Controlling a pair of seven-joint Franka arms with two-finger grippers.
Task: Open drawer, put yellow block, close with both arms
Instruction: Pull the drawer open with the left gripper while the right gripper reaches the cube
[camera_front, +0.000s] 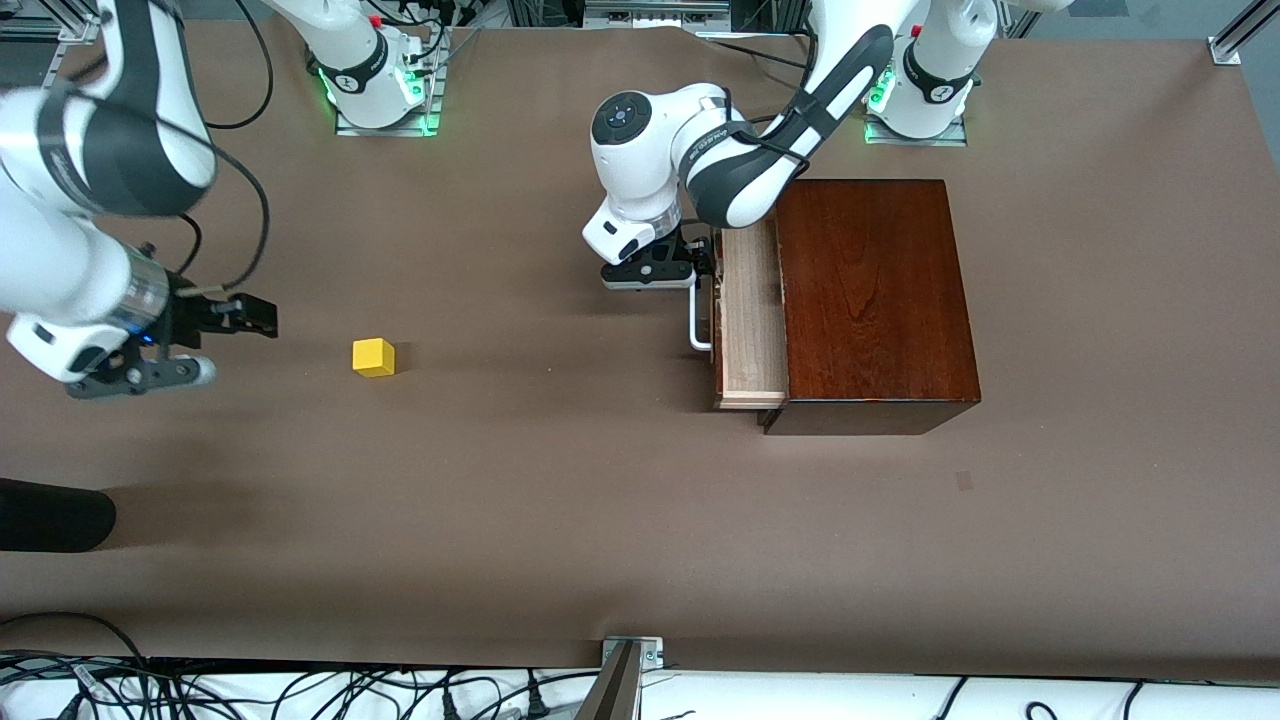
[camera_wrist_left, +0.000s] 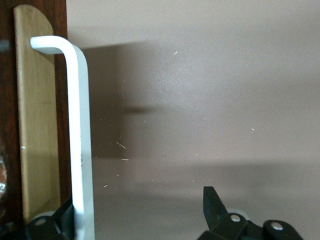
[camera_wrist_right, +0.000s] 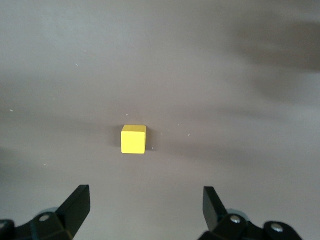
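Yellow block (camera_front: 373, 357) sits on the brown surface (camera_front: 560, 500), well apart from the drawer (camera_front: 750, 315), which stands partly open. Left gripper (camera_front: 700, 262) has fingers spread around the white handle (camera_wrist_left: 80, 140). Right gripper (camera_front: 235, 340), fingers spread, hovers near the block.

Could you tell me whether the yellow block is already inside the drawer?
No, the block sits on the bare table, well apart from the partly open drawer.

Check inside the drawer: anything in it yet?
The drawer is partly open, showing only pale bare wood. The yellow block sits on the table toward the right arm's end. The rest of the drawer's inside is hidden under the box top and the left gripper.
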